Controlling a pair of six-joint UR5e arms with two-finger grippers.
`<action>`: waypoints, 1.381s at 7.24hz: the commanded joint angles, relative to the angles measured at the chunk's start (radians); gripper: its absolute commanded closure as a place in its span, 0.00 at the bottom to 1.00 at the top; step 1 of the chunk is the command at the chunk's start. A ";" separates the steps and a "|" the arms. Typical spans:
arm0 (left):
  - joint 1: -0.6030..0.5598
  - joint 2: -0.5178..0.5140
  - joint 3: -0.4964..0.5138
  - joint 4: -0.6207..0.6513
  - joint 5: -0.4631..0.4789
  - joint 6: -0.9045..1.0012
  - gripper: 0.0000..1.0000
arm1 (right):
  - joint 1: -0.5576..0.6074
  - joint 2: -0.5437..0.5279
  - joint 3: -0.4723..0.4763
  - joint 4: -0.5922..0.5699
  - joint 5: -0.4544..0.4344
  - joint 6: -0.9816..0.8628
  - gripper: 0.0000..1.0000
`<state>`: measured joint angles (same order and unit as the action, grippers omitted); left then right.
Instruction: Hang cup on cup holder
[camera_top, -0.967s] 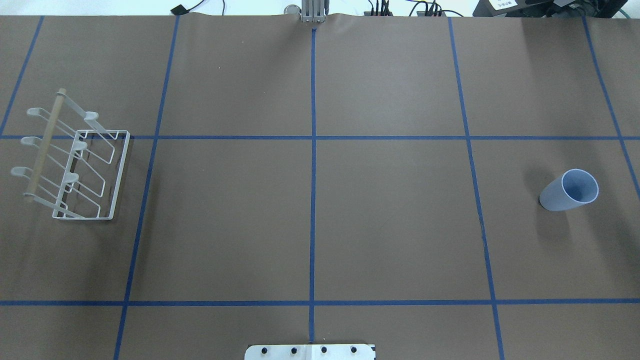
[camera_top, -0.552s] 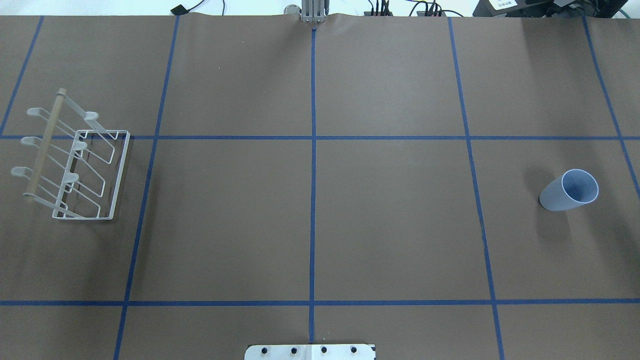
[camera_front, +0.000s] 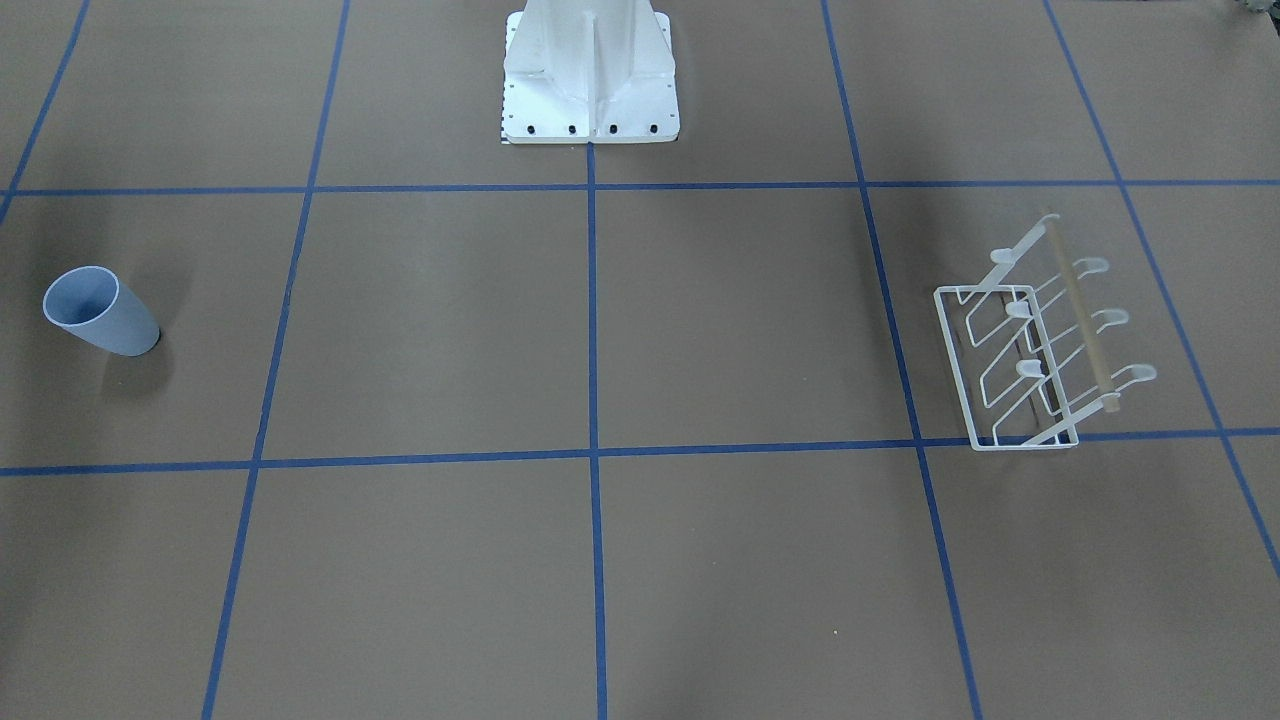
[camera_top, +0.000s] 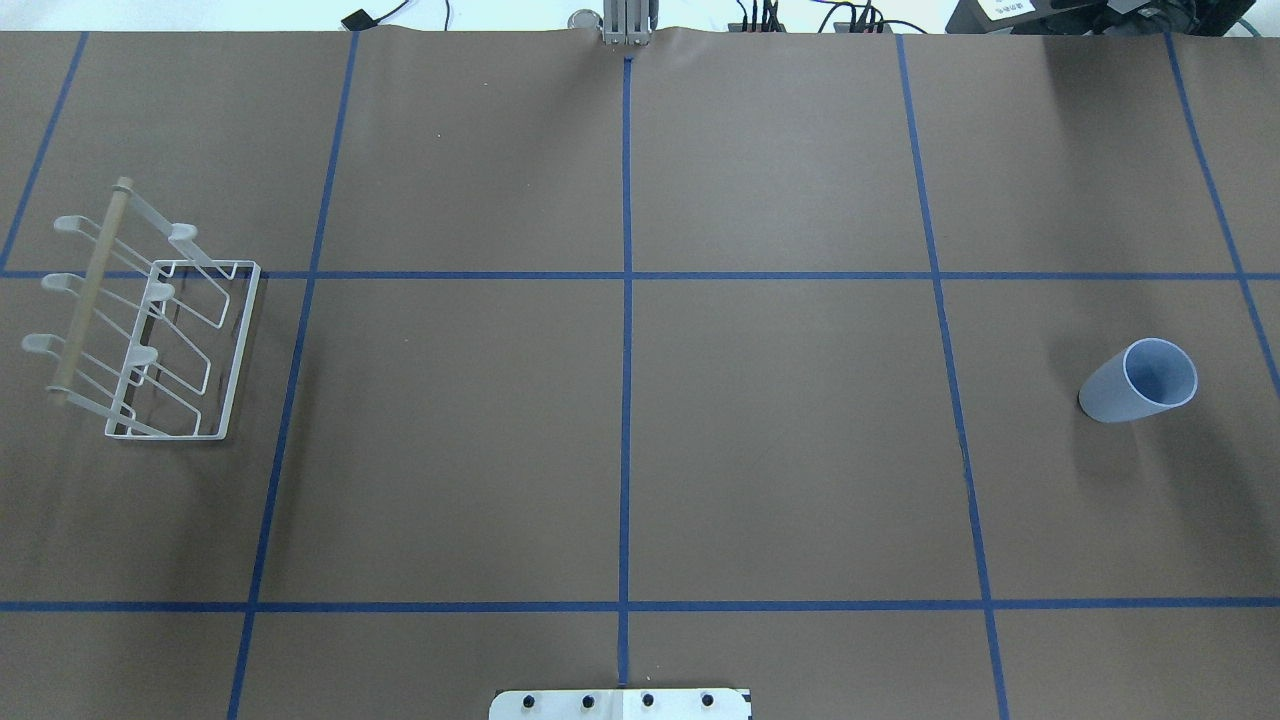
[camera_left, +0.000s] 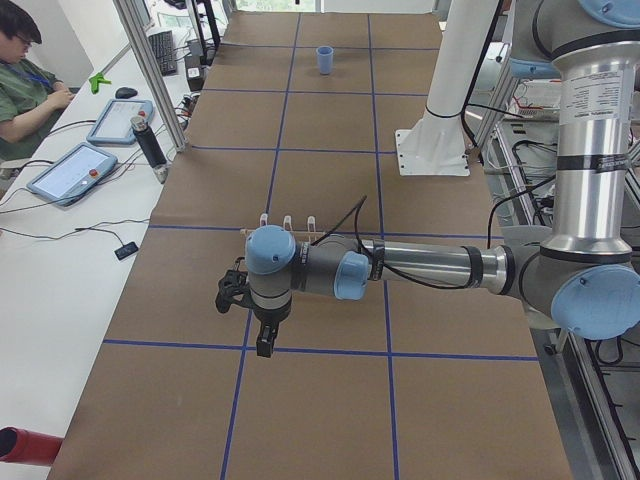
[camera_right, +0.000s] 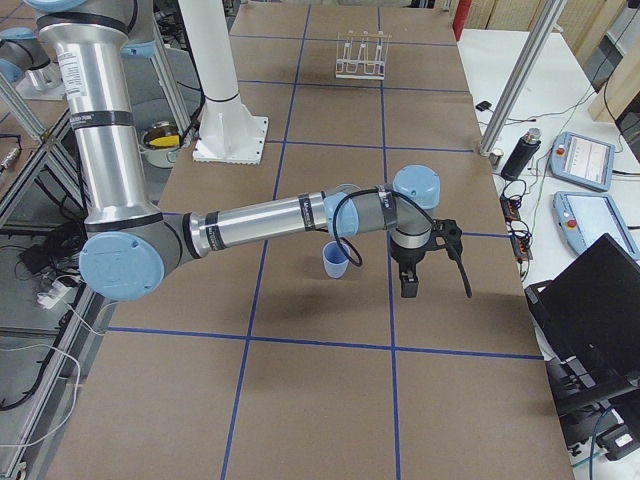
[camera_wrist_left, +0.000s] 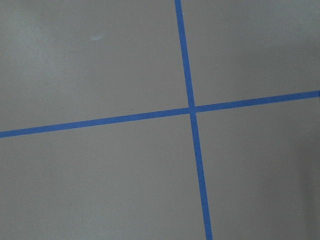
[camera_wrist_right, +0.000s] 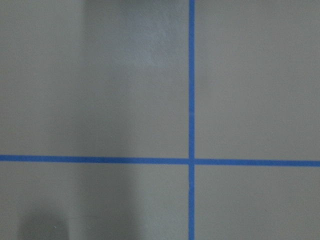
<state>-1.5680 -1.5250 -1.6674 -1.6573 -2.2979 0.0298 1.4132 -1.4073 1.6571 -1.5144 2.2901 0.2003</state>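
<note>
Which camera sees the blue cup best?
The overhead view: the cup shows whole, open mouth up. The front-facing view is about as good. From the left end it's tiny; from the right, the right arm crowds it. Wrist cameras show only table.

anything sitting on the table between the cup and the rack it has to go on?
Nothing visible. The cup stands upright near the table's end on the robot's right, and the cup holder stands near the opposite end. Between them the overhead view shows only bare brown table crossed by blue tape lines.
</note>
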 joint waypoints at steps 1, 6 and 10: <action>0.000 -0.001 -0.002 -0.004 -0.009 0.001 0.01 | -0.182 -0.018 0.006 0.252 0.003 0.133 0.00; 0.003 0.000 -0.015 0.001 -0.037 0.004 0.01 | -0.200 -0.192 0.071 0.381 0.117 0.153 0.00; 0.003 0.008 -0.014 0.001 -0.037 0.004 0.01 | -0.253 -0.226 0.052 0.373 0.103 0.062 0.00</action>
<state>-1.5647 -1.5223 -1.6819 -1.6556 -2.3347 0.0338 1.1859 -1.6329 1.7178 -1.1378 2.3973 0.2674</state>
